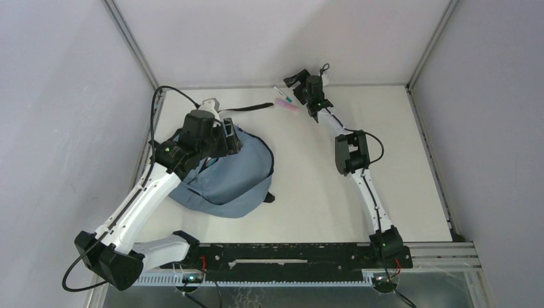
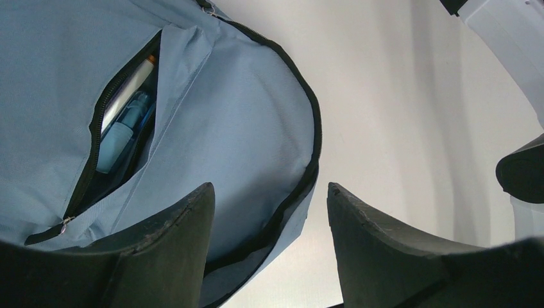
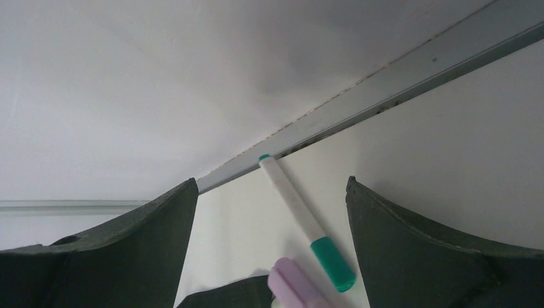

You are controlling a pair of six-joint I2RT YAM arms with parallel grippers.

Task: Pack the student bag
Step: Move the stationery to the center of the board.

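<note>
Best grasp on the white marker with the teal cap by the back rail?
Mid-barrel, from straight above, jaws across its width. The thin white marker with the teal cap lies flat on the table, its tip close to the grey back rail, its cap beside a lilac highlighter, so the bare middle is the freest part. The open right claw frames it.

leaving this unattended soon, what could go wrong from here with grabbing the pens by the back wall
1. The teal-capped pen lies close beside the lilac highlighter under the open right gripper; closing could catch both or flick one away.
2. The pen's far end reaches the wall rail, so a finger may strike it.
3. The student bag has a narrow pocket slit, and the open left gripper is not spreading it.
</note>
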